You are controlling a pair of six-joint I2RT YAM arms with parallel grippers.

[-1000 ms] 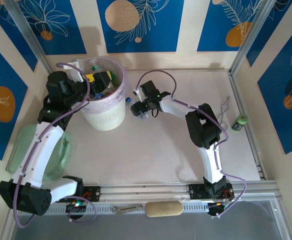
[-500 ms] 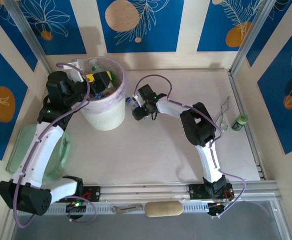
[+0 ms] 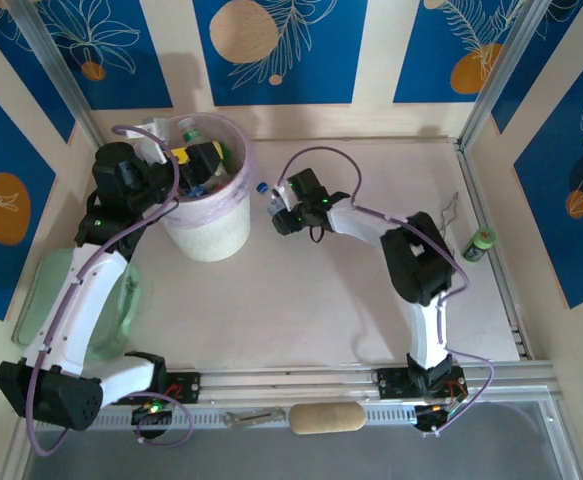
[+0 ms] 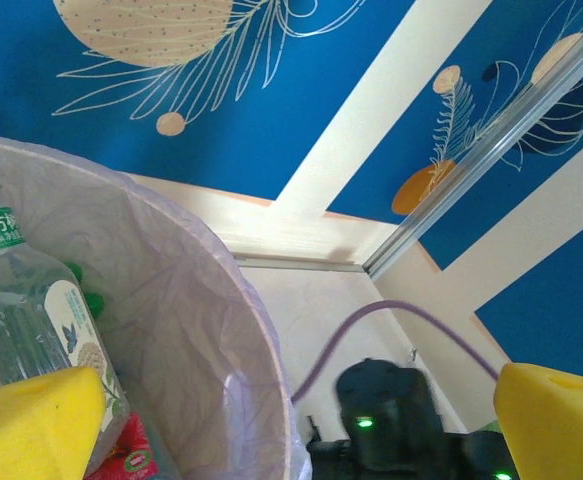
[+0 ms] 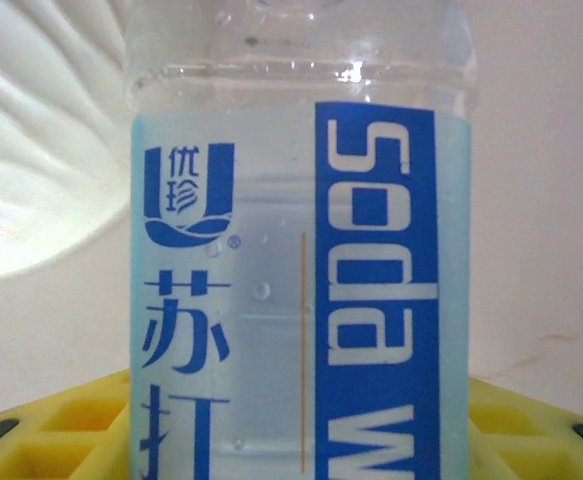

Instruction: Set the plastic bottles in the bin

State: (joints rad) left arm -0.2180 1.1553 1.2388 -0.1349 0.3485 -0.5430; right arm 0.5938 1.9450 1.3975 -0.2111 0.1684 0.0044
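1. Nearest, the right gripper [image 3: 277, 207] sits just right of the bin [image 3: 211, 235], its yellow pads [image 5: 61, 425] clenched on a clear soda bottle [image 3: 270, 198] with a blue label.
2. Beyond that, the bottle's long axis runs away from the claw, blue cap [image 3: 262, 187] tipped toward the bin's right rim, so the coming carry looks like a short lift leftward; this arm is plainly the nearer.
3. Farthest, the left gripper [image 3: 201, 160] hangs released over the bin, above bottles [image 4: 16, 300] lying inside it.
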